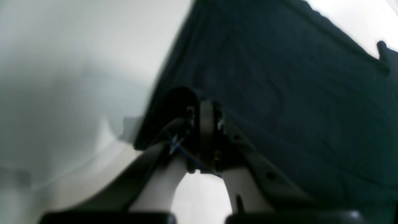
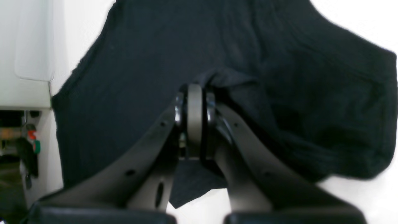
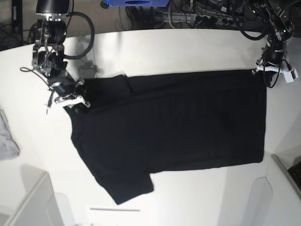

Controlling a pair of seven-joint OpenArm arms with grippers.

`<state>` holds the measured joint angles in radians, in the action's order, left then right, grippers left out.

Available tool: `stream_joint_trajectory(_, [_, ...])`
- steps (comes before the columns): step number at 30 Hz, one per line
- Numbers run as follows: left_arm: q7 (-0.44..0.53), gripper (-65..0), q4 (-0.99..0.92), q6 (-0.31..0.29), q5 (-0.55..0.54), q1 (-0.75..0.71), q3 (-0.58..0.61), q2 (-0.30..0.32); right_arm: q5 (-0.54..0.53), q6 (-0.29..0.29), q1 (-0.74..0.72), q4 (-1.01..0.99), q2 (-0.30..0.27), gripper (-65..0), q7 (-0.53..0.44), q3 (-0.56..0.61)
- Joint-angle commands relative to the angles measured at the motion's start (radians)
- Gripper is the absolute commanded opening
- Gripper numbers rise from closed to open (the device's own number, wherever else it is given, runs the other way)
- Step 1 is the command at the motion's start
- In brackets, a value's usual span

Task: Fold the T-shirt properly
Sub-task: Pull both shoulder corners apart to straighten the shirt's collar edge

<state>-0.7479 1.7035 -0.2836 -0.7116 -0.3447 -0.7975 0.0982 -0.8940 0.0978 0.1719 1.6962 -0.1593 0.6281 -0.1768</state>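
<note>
T-shirt, black side up, lies spread on the white table; I have my left gripper and right gripper both pinched shut on its fabric.

Landmark: black T-shirt. Beyond its far edge, bare tabletop is lying open between the two arms. Below its near edge, more bare surface is showing. Left fingers and right fingers are blocking its far corners, on opposite sides.
</note>
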Motion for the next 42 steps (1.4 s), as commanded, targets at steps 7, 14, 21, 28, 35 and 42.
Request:
stream_joint_trajectory(7, [-0.048,-65.0,0.016,-0.003,-0.012,0.069,-0.055,0.011,-0.014,-0.007,-0.044,0.005,-0.006,-65.0,-0.018,-0.002])
stream_joint_trajectory(14, [-0.055,-65.0,0.003,-0.003,0.004,0.088,-0.055,0.011,-0.015,-0.007,-0.087,-0.051,-0.003,-65.0,-0.007,-0.002])
stream_joint_trajectory(21, [-0.054,-65.0,-0.033,-0.003,0.111,0.144,-0.047,0.007,-0.014,-0.007,-0.134,-0.100,0.011,-65.0,-0.006,0.000])
stream_joint_trajectory(28, [-0.055,-65.0,-0.047,-0.003,0.146,0.186,-0.046,0.008,-0.014,-0.007,-0.166,-0.155,0.013,-65.0,-0.006,0.000])
stream_joint_trajectory(35, [-0.055,-65.0,-0.116,-0.006,0.191,0.217,-0.043,0.011,-0.014,-0.007,-0.166,-0.169,0.013,-65.0,-0.006,0.000])
stream_joint_trajectory(42, [-0.049,-65.0,-0.119,-0.006,0.195,0.218,0.036,0.019,-0.014,-0.007,-0.166,-0.169,0.013,-65.0,-0.006,-0.002])
